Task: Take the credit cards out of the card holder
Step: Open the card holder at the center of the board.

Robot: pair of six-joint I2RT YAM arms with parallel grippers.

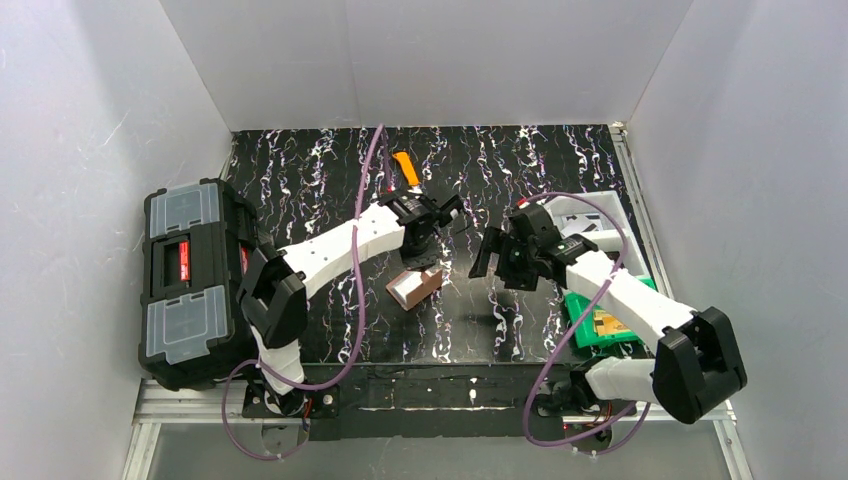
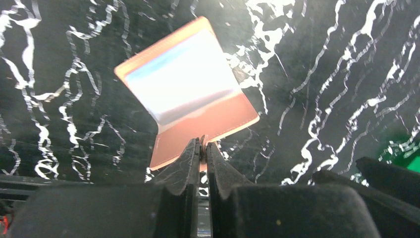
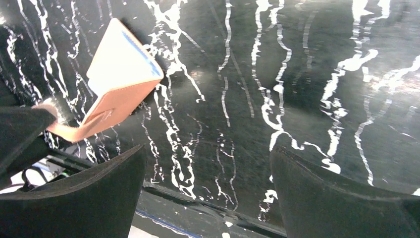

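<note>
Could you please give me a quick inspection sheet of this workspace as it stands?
Surface: black white-veined table, no spills seen.
Job's things: brown card holder tilted, a pale card showing inside.
Clutter: black toolbox left; orange knife far; white tray, green object right.
Grippers: left gripper shut on the card holder's edge; right gripper open, empty.
Cables: purple cables looping over both arms.
Surroundings: white walls.

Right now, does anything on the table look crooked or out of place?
The card holder is askew: the left gripper pinches one edge, so it sits tilted instead of flat, a pale card still in its pocket. The right gripper is open and apart from it. Nothing looks spilled or damaged.
</note>
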